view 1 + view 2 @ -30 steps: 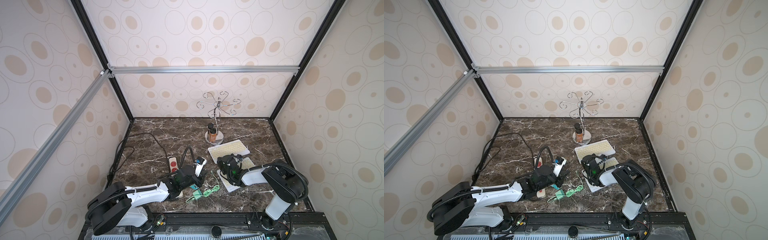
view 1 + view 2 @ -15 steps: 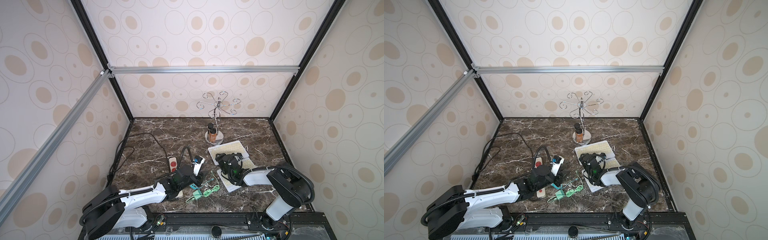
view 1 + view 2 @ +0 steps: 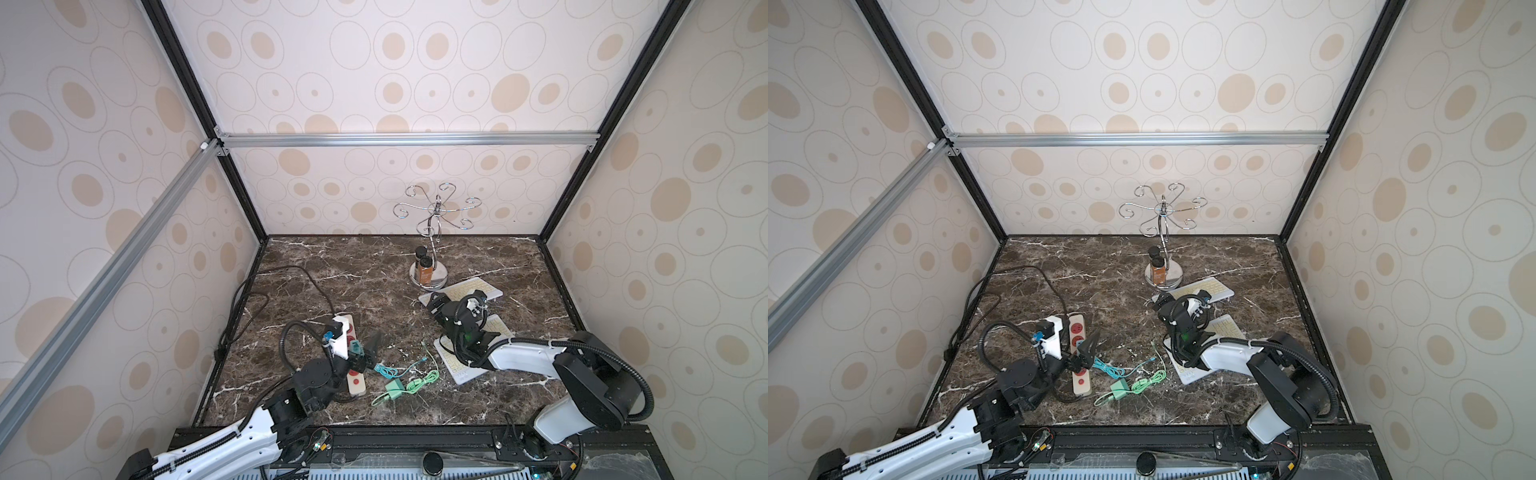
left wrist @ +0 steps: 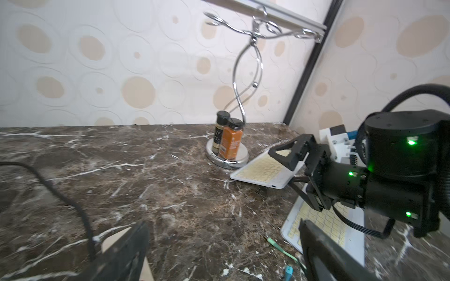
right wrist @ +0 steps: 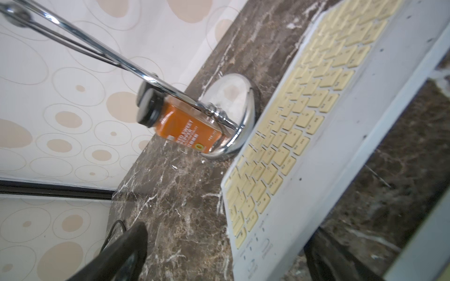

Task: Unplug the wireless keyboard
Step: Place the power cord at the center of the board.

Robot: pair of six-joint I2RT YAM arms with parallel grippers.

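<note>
- Keyboard first: the white wireless keyboard with cream-yellow keys (image 3: pixel 478 291) is a thin, flat slab with a plain white border and rounded corners.
- In the left wrist view a small dark port shows on its thin side edge, close to one corner.
- It is right of centre on the dark brown marble-patterned worktop (image 3: pixel 353 270), tilted up with its near long edge raised. Its far long edge is just beside the round base of the chrome wire stand (image 3: pixel 432 232).
- An orange spice bottle with a black cap (image 3: pixel 424 270) and a darker bottle behind it stand on that base.
- The right gripper (image 5: pixel 226 233) is at the keyboard's left end with its jaws spread wide. That end of the keyboard sits in the gap between them, unclamped. One finger is well clear over the worktop and the other is close to the keyboard's edge; I cannot tell whether it touches.
- A second white keyboard with the same cream keys (image 3: pixel 498 328) lies nearer, partly under the right arm.
- The left gripper (image 4: pixel 221 231) is well to the left of both keyboards, beside the white power strip with red sockets (image 3: pixel 355 380). Its jaws are wide apart and hold nothing.
- A teal cable (image 3: pixel 384 370) runs rightward across the worktop from just beside those jaws.
- A light green cable with a green adapter block (image 3: pixel 392 388) lies loose between the power strip and the nearer keyboard.
</note>
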